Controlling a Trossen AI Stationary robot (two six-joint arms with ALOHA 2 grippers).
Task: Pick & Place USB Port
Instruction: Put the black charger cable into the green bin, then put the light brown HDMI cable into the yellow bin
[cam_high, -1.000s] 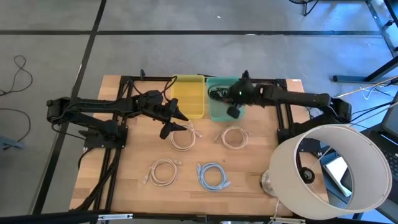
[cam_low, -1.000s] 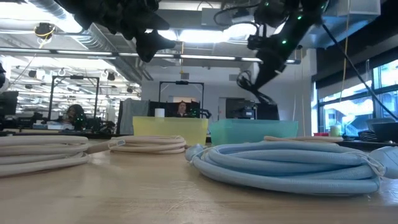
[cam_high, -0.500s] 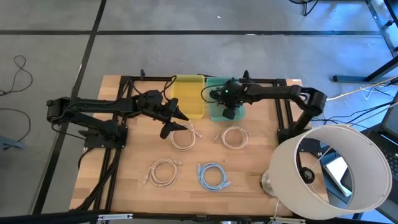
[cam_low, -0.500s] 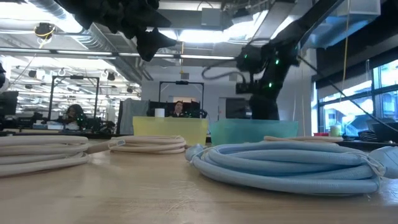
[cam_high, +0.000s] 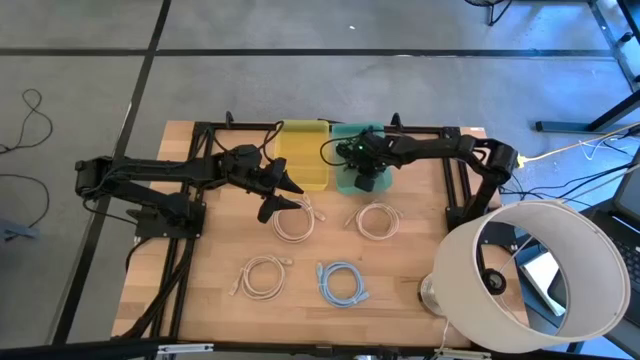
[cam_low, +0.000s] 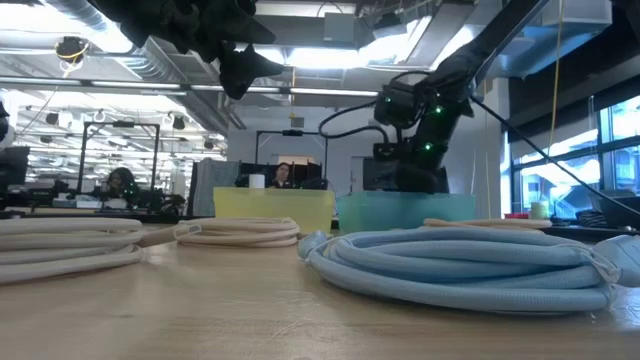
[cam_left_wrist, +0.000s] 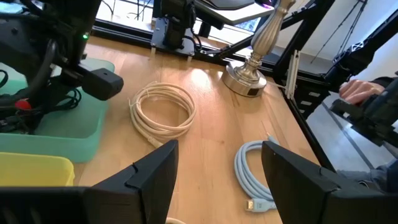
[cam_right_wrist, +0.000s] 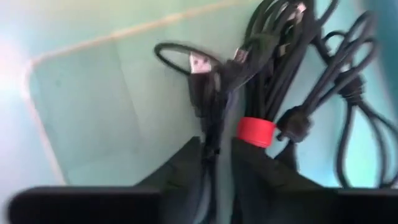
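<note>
High view – table (cam_high: 400, 290): pale wood on a grey floor, a lamp (cam_high: 530, 268) at one corner.
High view – bins: yellow bin (cam_high: 302, 155) and teal bin (cam_high: 352, 172) touching, at the table's far edge.
High view – cables: two white coils (cam_high: 292, 220) (cam_high: 376, 220) just beside the bins, a third (cam_high: 261, 276) and a blue coil (cam_high: 342, 283) farther from them.
High view – right gripper (cam_high: 366, 176): down inside the teal bin.
High view – left gripper (cam_high: 281, 192): above the table, just beside the yellow bin and its neighbour coil.
Low view – room: open workshop with ceiling lights, monitors and a seated person (cam_low: 122, 186) beyond the yellow bin.
Low view – right arm: drops behind the teal bin's wall.
Left wrist view – left fingers (cam_left_wrist: 149, 180): spread wide, holding nothing.
Right wrist view – black cable (cam_right_wrist: 273, 74): bundle lying on the teal bin's floor, bound by a red band (cam_right_wrist: 255, 130).
Right wrist view – axis: the bundle runs lengthwise away from the gripper; one plug (cam_right_wrist: 198, 64) points sideways toward the bin's bare floor.
Right wrist view – right fingers (cam_right_wrist: 186, 162): closed to a narrow gap with black cable between them.
</note>
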